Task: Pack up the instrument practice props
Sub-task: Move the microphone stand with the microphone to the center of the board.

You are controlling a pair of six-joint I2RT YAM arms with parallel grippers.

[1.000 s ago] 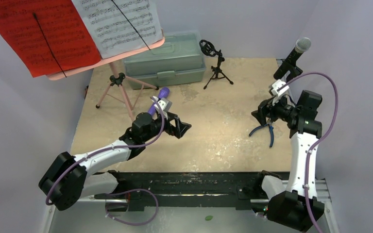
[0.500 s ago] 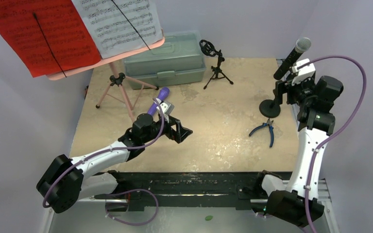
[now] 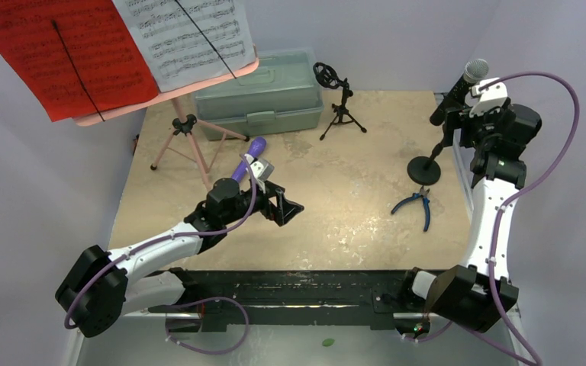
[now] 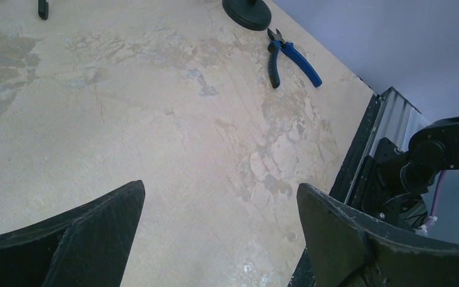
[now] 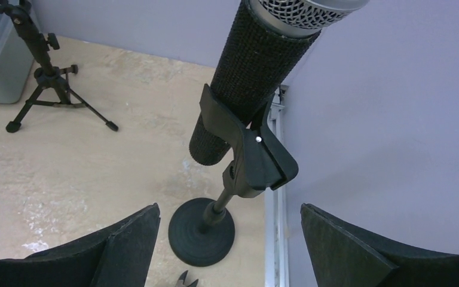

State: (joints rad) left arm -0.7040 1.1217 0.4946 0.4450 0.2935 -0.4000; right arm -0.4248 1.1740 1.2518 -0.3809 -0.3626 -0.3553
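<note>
Black textured microphone with a silver mesh head sits tilted in a black clip on a round-based black stand, well right of the grey-green plastic case. Right gripper gapes wide facing it, gripping nothing. Left gripper is spread and empty too. Mottled beige tabletop, pale lilac walls.

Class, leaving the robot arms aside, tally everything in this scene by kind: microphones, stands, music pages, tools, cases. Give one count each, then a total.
Microphones: 2 (purple microphone, black microphone)
Stands: 3 (pink tripod, small black tripod, round-base stand)
Music pages: 2 (red page, white page)
Tools: 1 (pliers)
Cases: 1 (grey-green case)
Total: 9
</note>
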